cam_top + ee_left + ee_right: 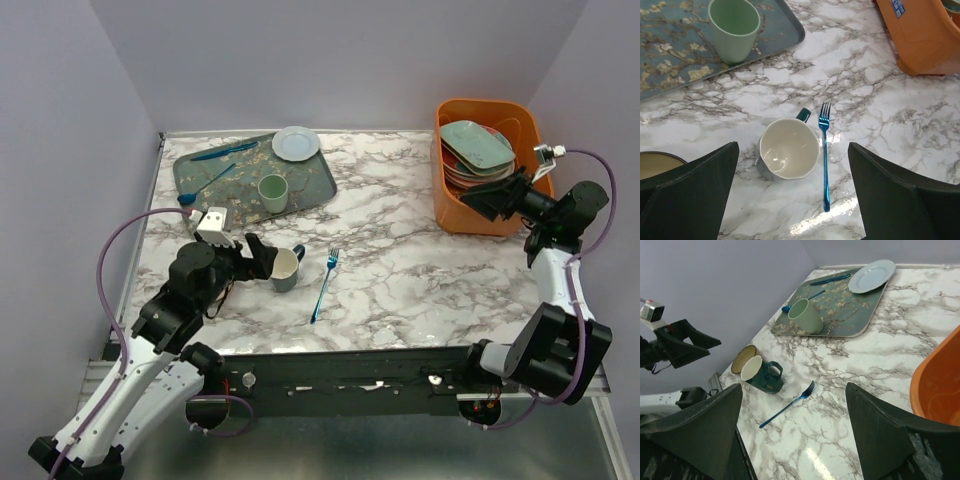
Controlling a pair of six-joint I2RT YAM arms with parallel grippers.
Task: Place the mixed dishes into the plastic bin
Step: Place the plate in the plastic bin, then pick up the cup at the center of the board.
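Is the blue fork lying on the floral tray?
No, the blue fork lies on the bare marble table, right beside the dark mug and well apart from the floral tray.

So the bin (455, 212) sat at the far right of the table (400, 250), with a stack of plates (465, 175) in it and the green dish (478, 143) on top. Far left was the tray (240, 200), with a cup (273, 192) toward its front and a small plate (296, 143) at its back right corner. In front of the tray stood the mug (287, 268), with the fork (324, 285) just right of it and the bowl (743, 358) just left.
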